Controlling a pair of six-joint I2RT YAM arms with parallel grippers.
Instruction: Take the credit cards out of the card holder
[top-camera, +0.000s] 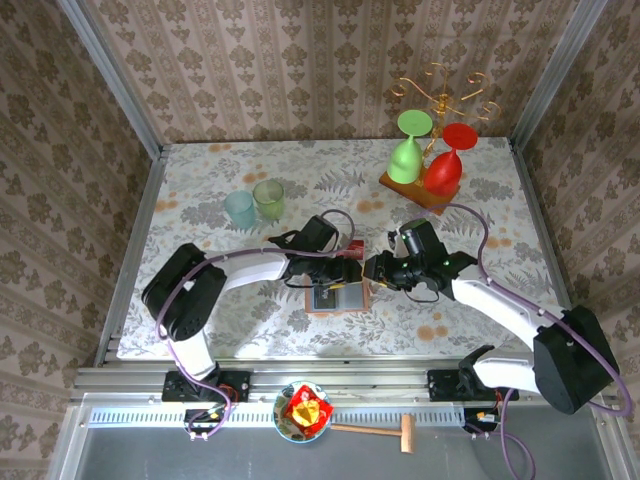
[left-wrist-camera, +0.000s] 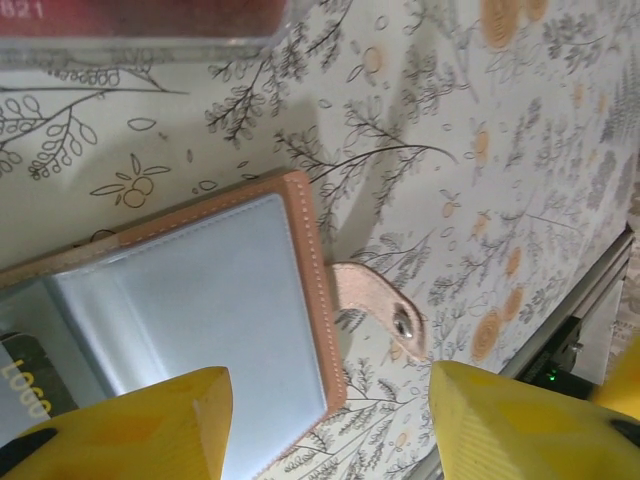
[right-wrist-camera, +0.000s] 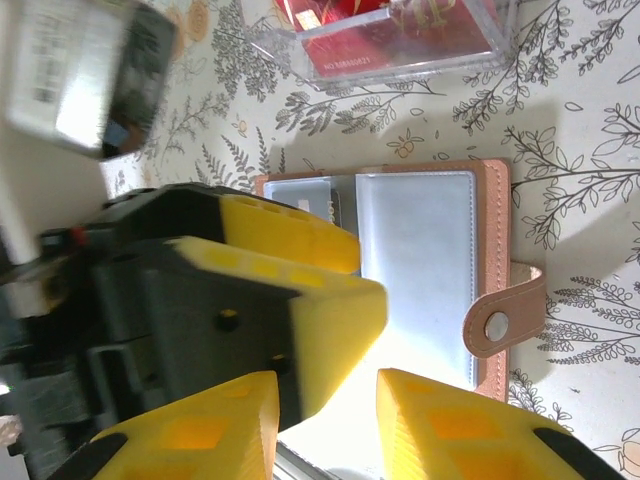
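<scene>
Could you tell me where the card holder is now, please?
In the top view the card holder lies open on the table, centre front, before the clear box.

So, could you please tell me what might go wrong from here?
1. The left gripper and right gripper are close together at the wallet, so they might collide.
2. The wallet lies loose on the table, so tugging the card could drag it along.
3. The clear box sits just beside the wallet and could get knocked.
</scene>
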